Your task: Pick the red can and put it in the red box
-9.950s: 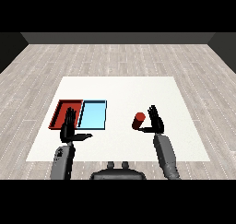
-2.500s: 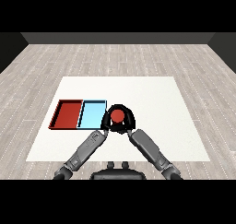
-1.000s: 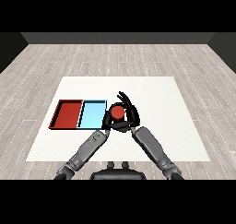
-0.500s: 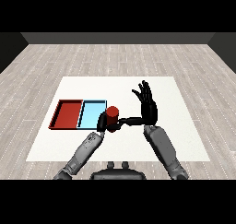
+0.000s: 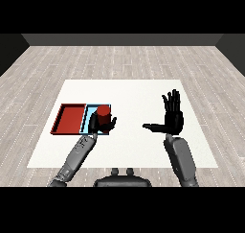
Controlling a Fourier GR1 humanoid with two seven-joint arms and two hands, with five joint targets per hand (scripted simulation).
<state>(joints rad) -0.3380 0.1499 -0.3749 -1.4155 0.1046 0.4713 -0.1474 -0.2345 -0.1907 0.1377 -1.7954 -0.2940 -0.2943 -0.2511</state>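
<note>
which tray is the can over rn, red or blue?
The light blue tray: the left hand holds the red can over it; the red tray lies further left.

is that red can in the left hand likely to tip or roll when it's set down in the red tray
The upright red cylindrical can is probably rigid, since it keeps its shape with the left robot hand curled round it. It looks taller than wide, so it may tip if set down tilted. On its round side it would likely roll, though the shallow red tray's rim should stop it.
</note>
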